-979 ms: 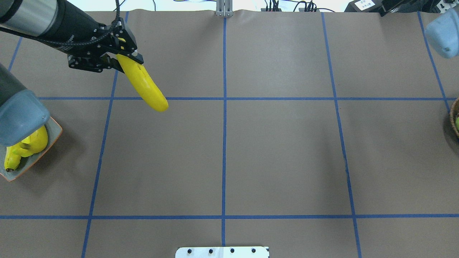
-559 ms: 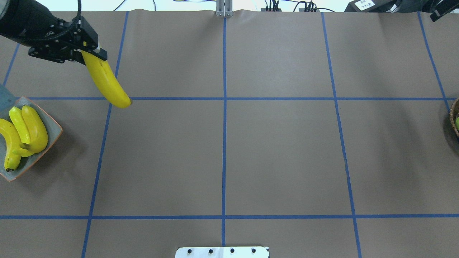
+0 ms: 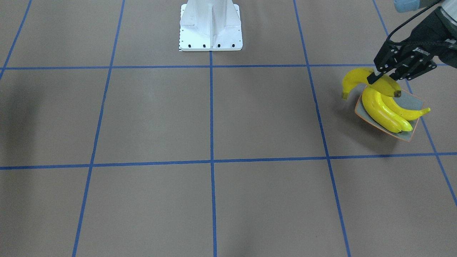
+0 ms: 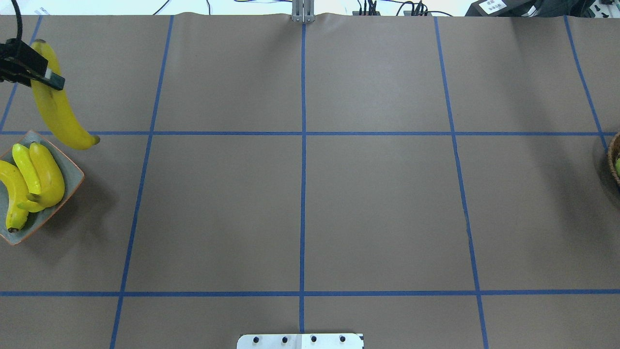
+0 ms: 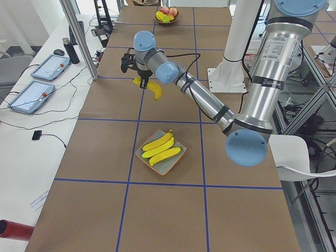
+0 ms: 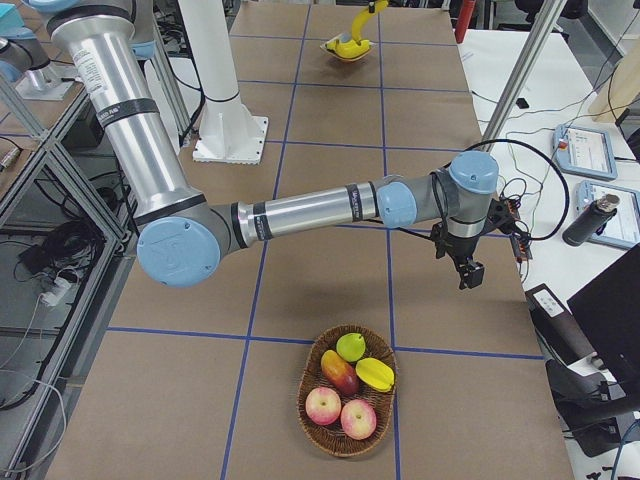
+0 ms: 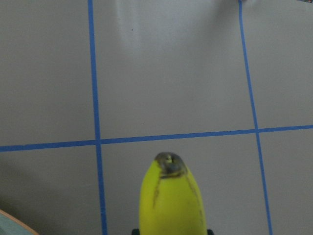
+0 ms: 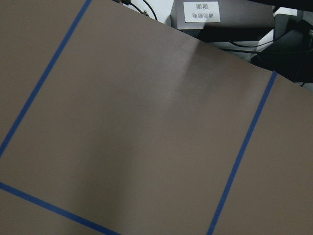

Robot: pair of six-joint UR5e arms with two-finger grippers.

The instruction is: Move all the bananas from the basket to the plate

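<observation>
Well, banana (image 4: 65, 118) hangs from left end effector (image 4: 42, 77).

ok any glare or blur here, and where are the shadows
Left wrist view: the banana is sharp, with a pale sheen on the paper above it. Right wrist view: a similar pale streak mid-frame. Overhead view: the plate throws a soft shadow on its right; the far edge is blown out white. Front-facing view: a dim patch at its left edge.
</observation>
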